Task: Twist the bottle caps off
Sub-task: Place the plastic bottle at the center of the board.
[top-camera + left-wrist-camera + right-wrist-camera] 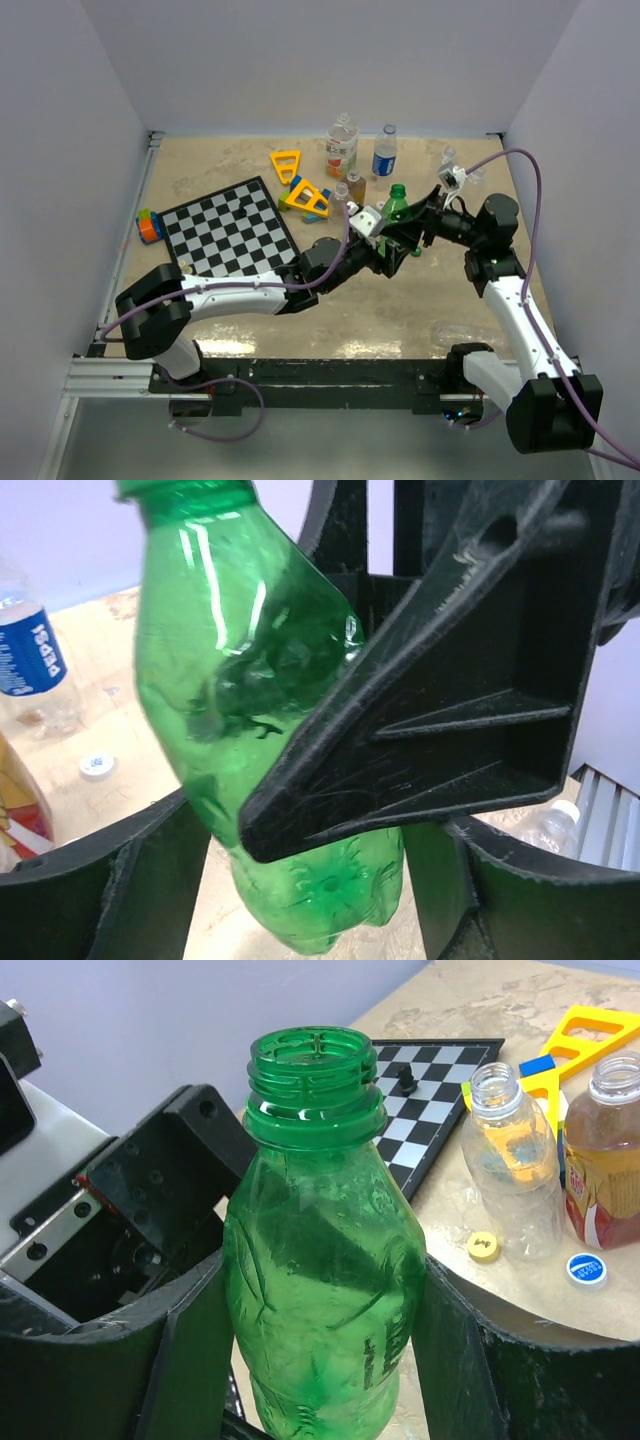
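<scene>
Clamping the capless green bottle (320,1210), right gripper (325,1360); left gripper (315,890) flanks it, untouching.

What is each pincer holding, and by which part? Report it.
The right pincer grips the green bottle by its body; the left pincer straddles its base, grip unclear.

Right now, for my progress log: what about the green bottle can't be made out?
Left wrist: green bottle neck cut off by the top edge; a finger of the right gripper covers its side, so left gripper contact is unclear.
Right wrist: its base is cut off below.
Top view: both grippers hide its body.
</scene>
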Controlling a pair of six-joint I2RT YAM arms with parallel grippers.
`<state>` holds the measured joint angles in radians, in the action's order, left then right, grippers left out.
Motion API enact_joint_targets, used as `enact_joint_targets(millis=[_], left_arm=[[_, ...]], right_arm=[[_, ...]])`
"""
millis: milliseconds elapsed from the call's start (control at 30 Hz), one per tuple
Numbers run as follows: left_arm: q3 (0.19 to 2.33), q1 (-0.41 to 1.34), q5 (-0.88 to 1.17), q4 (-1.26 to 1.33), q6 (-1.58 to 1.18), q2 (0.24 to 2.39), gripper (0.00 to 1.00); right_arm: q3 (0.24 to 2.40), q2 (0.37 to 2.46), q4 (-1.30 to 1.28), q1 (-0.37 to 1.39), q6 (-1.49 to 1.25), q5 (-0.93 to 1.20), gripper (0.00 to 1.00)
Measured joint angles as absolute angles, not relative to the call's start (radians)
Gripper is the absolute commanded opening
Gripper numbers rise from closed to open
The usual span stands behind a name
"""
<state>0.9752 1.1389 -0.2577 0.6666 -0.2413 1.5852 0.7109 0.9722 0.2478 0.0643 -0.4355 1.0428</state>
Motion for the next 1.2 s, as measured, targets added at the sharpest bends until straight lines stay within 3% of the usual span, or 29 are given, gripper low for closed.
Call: enact_joint_targets(millis=[267, 467, 667, 1000, 1200], left_arm=[[0.991, 1.132, -0.234, 0.656, -0.242, 1.605, 0.31], [0.980, 1.122, -0.200, 0.645, -0.214, 1.599, 0.15], [0.946, 1.094, -0.105, 0.612, -0.176, 1.566, 0.09], [0.930, 1.071, -0.004, 0.569, -0.135, 1.542, 0.08], [0.925, 1.064, 0.066, 0.466, -0.134, 1.539, 0.08]], right_arm=[[0.704, 0.966, 0.263, 0.059, -0.426, 1.041, 0.20], [0.704, 0.959, 0.232, 0.059, -0.379, 1.039, 0.36], [0.704, 0.952, 0.171, 0.065, -0.345, 1.039, 0.52], [0.713, 0.947, 0.105, 0.070, -0.322, 1.052, 0.74], [0.759, 0.948, 0.108, 0.059, -0.293, 1.069, 0.77]])
